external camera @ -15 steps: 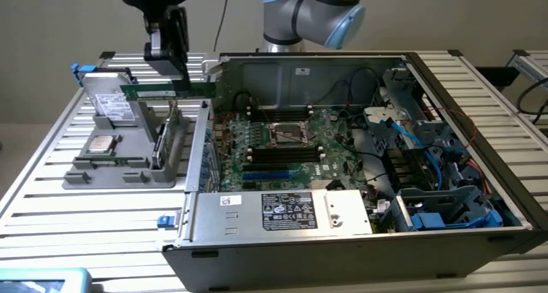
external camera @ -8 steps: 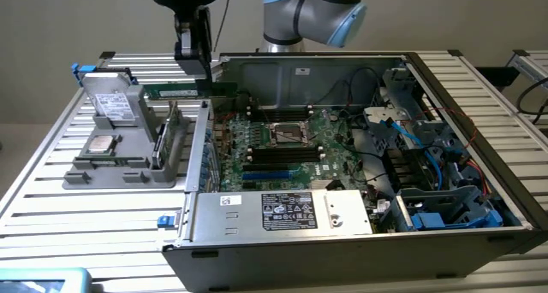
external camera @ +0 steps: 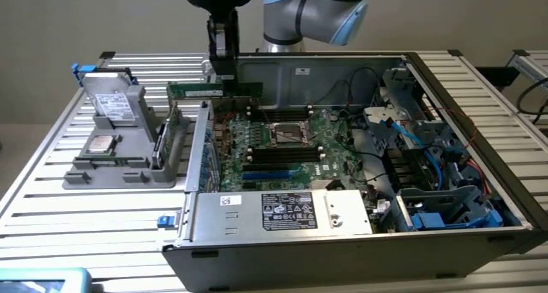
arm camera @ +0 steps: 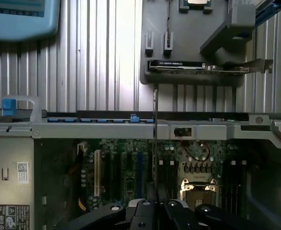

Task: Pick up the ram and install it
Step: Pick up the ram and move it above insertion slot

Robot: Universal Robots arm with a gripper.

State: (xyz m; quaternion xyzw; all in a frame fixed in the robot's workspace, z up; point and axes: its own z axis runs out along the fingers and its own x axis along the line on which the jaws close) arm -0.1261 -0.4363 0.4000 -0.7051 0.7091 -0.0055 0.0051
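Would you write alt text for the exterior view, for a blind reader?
The robot arm's black fingers grip a long, thin green RAM stick, held level over the open grey computer case with its large green motherboard. A grey parts holder sits at the exterior view's left.

A robotics lab is showing here: silver slatted aluminium bench (external camera: 86,209) carrying an opened black computer tower (external camera: 342,261), grey-blue robot arm (external camera: 308,11) behind it.
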